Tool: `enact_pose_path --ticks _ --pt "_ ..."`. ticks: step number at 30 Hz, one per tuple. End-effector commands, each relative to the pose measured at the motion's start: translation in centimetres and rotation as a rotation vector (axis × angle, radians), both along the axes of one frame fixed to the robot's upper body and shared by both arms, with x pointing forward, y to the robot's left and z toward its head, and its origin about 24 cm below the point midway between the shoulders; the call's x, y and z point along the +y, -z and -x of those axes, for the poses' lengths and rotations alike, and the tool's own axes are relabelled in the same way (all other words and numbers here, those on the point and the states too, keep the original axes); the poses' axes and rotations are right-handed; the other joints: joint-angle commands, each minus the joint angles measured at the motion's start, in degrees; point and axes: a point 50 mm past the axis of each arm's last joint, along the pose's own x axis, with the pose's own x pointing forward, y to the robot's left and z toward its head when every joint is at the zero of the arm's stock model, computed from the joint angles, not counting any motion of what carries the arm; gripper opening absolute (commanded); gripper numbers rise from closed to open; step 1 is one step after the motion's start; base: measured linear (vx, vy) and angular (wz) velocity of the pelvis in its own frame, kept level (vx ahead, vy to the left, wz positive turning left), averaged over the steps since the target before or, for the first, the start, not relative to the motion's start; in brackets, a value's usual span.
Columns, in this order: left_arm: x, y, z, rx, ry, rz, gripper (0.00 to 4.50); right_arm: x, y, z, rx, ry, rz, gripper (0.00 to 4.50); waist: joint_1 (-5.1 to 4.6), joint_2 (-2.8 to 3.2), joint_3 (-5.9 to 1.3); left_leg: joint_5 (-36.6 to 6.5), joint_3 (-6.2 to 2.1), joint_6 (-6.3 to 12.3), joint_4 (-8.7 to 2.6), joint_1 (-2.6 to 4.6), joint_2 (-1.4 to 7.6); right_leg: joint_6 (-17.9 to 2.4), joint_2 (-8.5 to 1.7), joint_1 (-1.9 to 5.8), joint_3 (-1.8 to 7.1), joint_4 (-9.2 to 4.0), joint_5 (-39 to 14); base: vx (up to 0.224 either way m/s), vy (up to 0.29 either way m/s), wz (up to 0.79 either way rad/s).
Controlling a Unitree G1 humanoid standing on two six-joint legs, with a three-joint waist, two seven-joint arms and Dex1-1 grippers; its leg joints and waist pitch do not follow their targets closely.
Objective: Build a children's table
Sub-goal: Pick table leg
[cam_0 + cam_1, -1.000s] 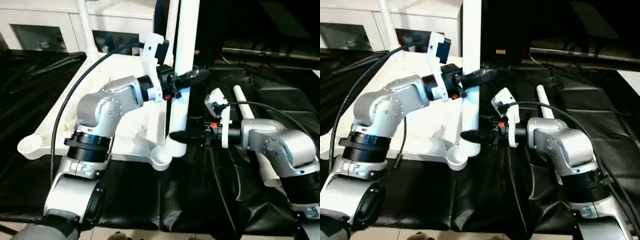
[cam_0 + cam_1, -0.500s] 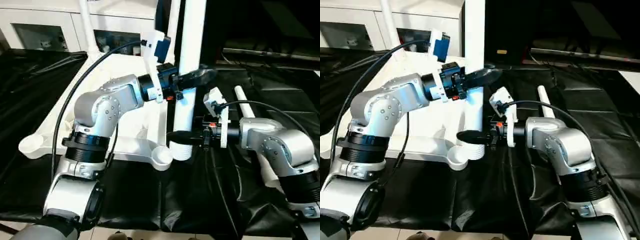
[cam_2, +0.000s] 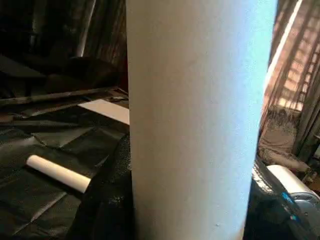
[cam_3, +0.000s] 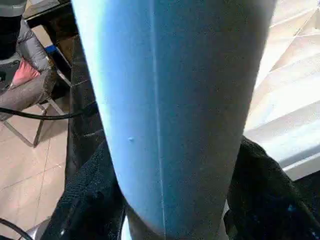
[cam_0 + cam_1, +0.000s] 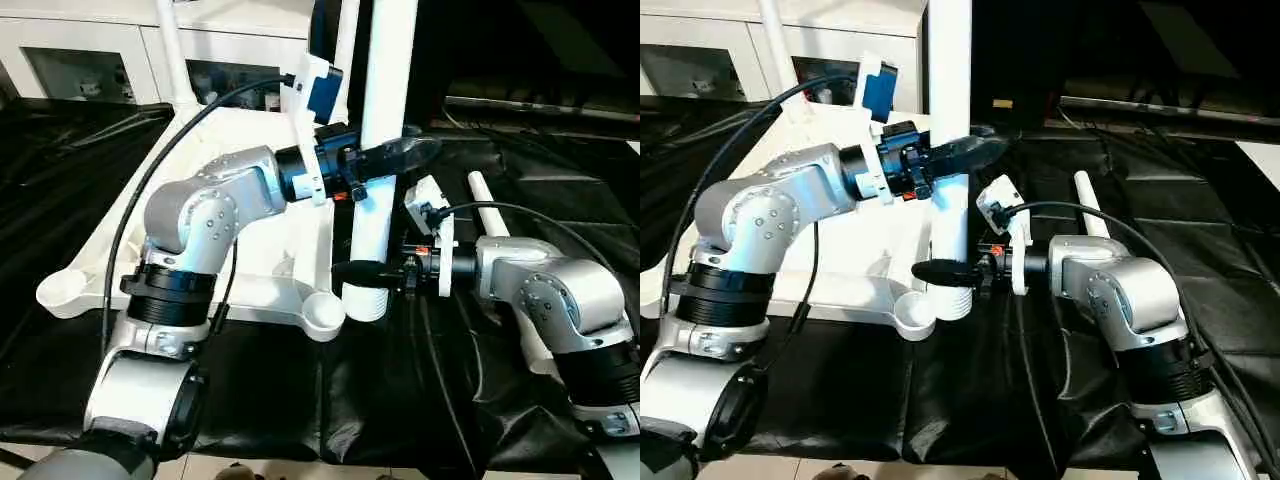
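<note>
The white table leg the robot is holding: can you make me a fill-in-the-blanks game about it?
1. The leg in the robot's fingers stands ____.
2. The left gripper holds it ____ than the right gripper.
3. Its ribbed bottom end is beside the tabletop's corner ____.
4. A spare leg lies on the ____ cloth.

Missing words: upright; higher; socket; black

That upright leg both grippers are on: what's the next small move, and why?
Probably shift the leg sideways toward the corner socket, then lower it. Its ribbed end sits beside the socket, not in it, with the left gripper high and the right gripper low.
</note>
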Motion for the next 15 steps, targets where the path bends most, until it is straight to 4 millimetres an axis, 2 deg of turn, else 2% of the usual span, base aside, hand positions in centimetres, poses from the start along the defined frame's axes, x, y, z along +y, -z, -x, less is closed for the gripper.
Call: enact_pose_path --ticks 1,7,9,15 --pt "-0.38 -0.17 0.54 -0.014 0.04 -0.011 1.8 -0.08 -0.75 -0.36 -0.026 -0.001 -0.011 2.33 0.1 -0.03 -4.33 -3.88 -0.21 1.33 -3.5 0.25 2.16 -12.92 -4.12 3.91 2.47 -3.88 -6.17 0.0 0.0 0.0" --pt "-0.51 0.08 0.68 -0.015 0.052 -0.026 1.79 0.04 -0.74 -0.12 -0.027 -0.021 -0.012 2.02 0.15 -0.05 -4.33 -3.82 -0.21 1.36 -3.51 0.27 2.2 -12.85 -4.14 3.87 2.5 -3.88 -6.42 0.0 0.0 0.0" --pt "-0.55 0.18 0.73 -0.016 0.056 -0.033 1.79 0.05 -0.73 -0.23 -0.032 -0.011 -0.011 2.53 0.13 -0.07 -4.32 -3.86 -0.22 1.28 -3.53 0.22 2.17 -12.8 -4.14 3.91 2.48 -3.87 -6.49 0.0 0.0 0.0" --pt "-0.46 0.41 0.7 -0.014 0.055 -0.044 1.79 -0.16 -0.78 -0.48 -0.038 0.007 -0.006 3.02 0.17 -0.01 -4.37 -3.99 -0.19 1.15 -3.49 0.28 2.17 -12.96 -4.16 3.9 2.51 -3.87 -6.24 0.0 0.0 0.0"
